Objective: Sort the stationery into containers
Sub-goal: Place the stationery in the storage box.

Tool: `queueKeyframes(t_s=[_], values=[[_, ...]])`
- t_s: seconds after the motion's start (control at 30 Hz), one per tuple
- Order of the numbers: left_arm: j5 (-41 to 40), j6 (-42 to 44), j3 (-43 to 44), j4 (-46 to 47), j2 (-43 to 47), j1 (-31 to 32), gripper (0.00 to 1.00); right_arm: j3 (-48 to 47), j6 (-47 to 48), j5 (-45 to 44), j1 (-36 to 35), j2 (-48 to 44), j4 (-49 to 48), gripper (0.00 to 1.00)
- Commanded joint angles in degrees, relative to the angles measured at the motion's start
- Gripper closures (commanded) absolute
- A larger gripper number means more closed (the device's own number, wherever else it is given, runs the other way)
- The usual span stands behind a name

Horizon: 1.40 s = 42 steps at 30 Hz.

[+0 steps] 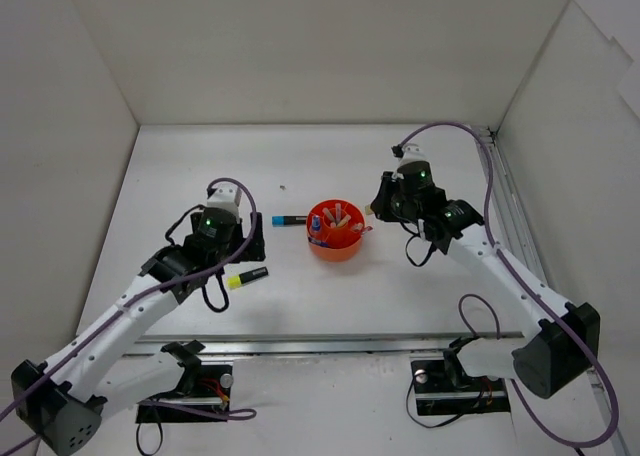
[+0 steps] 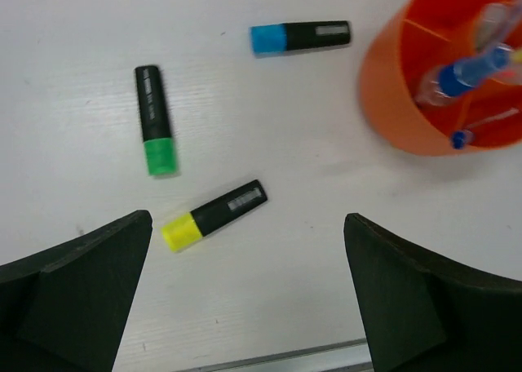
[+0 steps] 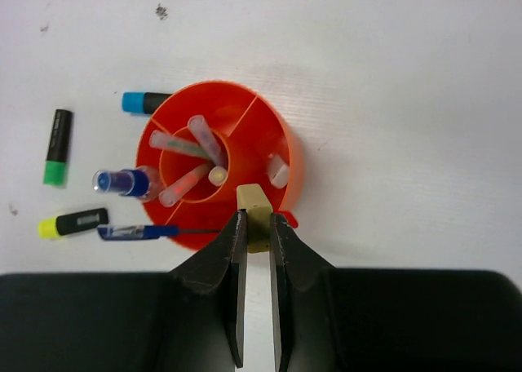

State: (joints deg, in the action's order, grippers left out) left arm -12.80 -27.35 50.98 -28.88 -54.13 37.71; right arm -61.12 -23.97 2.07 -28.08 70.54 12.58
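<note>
Overhead rear view; wrist close-ups share tub [image 1: 336, 252]

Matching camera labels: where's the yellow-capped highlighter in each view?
Top external: the yellow-capped highlighter lies left of centre, lower-left of the orange tub.
Left wrist: highlighter low, left of centre; tub at upper right.
Right wrist: highlighter near the left edge, lower-left of the tub.
Shared landmark: the orange tub.

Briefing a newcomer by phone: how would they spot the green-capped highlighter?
Find the round orange tub. Three black highlighters lie loose on its left-arm side. Take the green-capped highlighter, not the blue-capped highlighter or yellow-capped highlighter.
</note>
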Motion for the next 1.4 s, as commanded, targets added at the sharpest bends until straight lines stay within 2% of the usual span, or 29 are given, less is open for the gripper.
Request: queueKeyframes(t_s=[0.0,0.03,0.13,0.53,0.83,0.97,1.03,1.3,1.33,1.37], values=[[6.36,-4.55,0.96,-1.62,-3.69,-7.72,0.00,-5.22,5.24,-6.20,0.21,4.59,-0.54,1.00],[10.21,-4.38,1.05,-0.57,-4.75,-11.75,0.00,-5.93,6.46,-6.02,0.30,6.95,-0.45,1.00],[15.34,-3.23,1.66,1.19,-9.40,-16.25,0.00,-8.74,8.06,-3.66,0.39,11.52,-0.45,1.00],[14.03,-1.21,2.28,1.73,-14.51,-18.55,0.00,-12.09,9.20,1.97,0.22,21.30,-0.54,1.00],[13.77,-1.03,1.67,2.87,-16.01,-19.61,0.00,-13.15,8.94,-3.37,-0.93,23.24,-1.15,0.99],[13.41,-0.77,1.93,3.04,-17.06,-19.61,0.00,-12.88,8.50,-3.38,-1.19,22.89,-1.24,0.74],[13.41,-0.86,2.02,3.31,-17.76,-20.14,0.00,-12.71,8.50,-3.03,-1.28,22.18,-1.07,0.65],[16.22,0.02,1.75,6.38,-21.80,-22.86,0.00,-12.53,8.50,-2.59,-1.81,17.97,-1.07,0.43],[16.40,0.02,1.75,6.73,-22.24,-22.86,0.00,-12.18,8.58,-2.51,-1.81,17.35,-1.06,0.34],[16.31,0.19,1.84,7.08,-22.86,-22.86,0.00,-12.09,8.67,-2.42,-1.89,16.74,-1.06,0.03]])
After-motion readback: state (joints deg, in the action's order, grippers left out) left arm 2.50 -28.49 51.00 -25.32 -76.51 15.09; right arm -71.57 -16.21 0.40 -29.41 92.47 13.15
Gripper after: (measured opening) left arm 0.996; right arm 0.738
